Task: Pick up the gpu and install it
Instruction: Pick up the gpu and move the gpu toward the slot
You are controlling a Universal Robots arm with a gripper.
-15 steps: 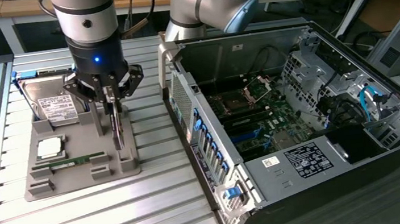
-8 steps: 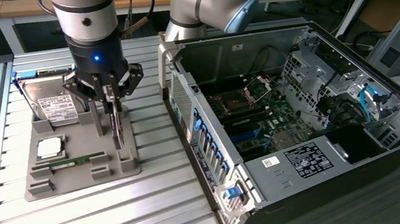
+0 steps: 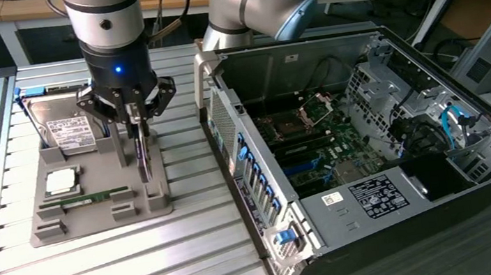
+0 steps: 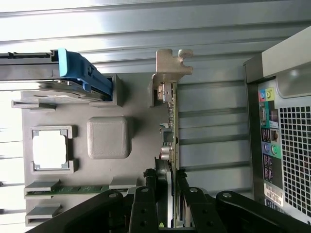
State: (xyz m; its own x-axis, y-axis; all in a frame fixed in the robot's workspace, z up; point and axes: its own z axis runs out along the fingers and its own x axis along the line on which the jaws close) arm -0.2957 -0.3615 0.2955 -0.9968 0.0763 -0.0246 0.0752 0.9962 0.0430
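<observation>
Gripping with the gripper partway closed, its fingers pressing on both faces of the gpu. Standing on edge in a slot of the grey holder, silver bracket at the far end from the grip; not telling whether resting in the slot or lifting clear. Likely calling for a straight upward pull, avoiding twisting against the slot walls. Lying alongside in the holder: hard drive, RAM stick. Waiting open nearby on the exterior view's right: computer case.

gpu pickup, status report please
Gripper shut on gpu, at its upper edge. Card upright on edge in grey holder. Nothing in the way above.
</observation>
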